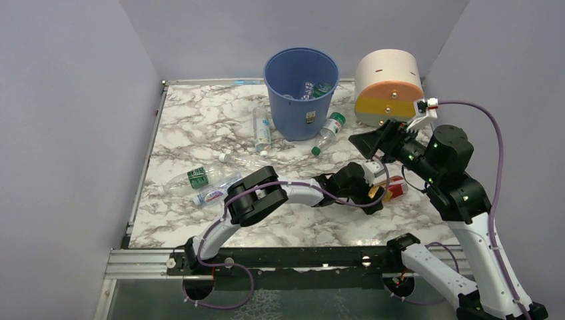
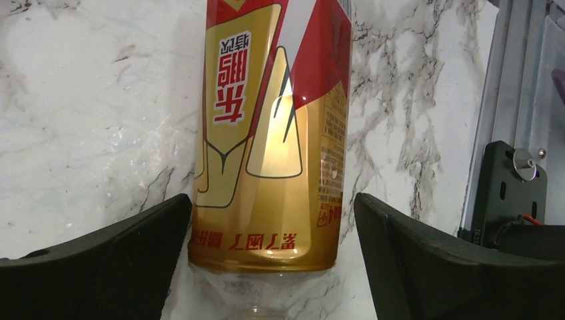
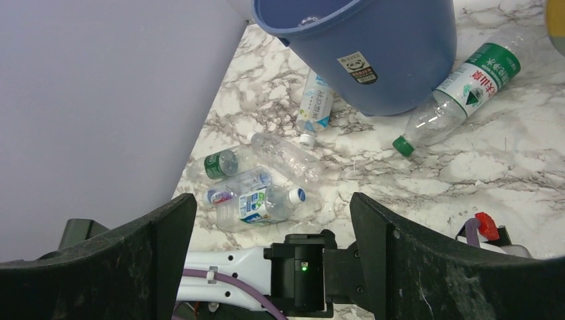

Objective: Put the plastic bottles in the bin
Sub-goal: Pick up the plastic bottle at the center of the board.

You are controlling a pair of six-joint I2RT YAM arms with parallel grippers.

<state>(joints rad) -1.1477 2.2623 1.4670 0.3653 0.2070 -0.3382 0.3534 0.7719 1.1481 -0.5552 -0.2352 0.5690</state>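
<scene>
The left tool [image 2: 270, 220] stands wide open astride a red-and-gold bottle [image 2: 266, 113] and grips nothing yet. On one side it touches or nearly touches the label; on the other a clear gap shows. That uneven setting looks like the first risk. On closing, the nearer side may shove the round body sideways and set it rolling over the smooth marbled worktop [image 2: 86, 100] before the far side arrives. The label is a glossy wrap over thin clear plastic, so it may slip under a light hold and buckle under a hard one. The hold also falls near the bottle's clear end, not its middle, so the bottle could droop or swing once lifted. The right tool [image 3: 272, 207] hangs empty and spread wide above the left arm [image 1: 293, 195], close enough that a lift might knock the two together. This bottle lies well apart from the bin [image 1: 288, 119], to its near right. The bin is a tall, tapering blue plastic tub whose rim the load must clear, and it already has some bottles [image 1: 313, 88] inside. A green-capped bottle [image 1: 328, 132] lies just beside its foot, and other clear bottles [image 1: 195, 178] lie scattered to its near left.
</scene>
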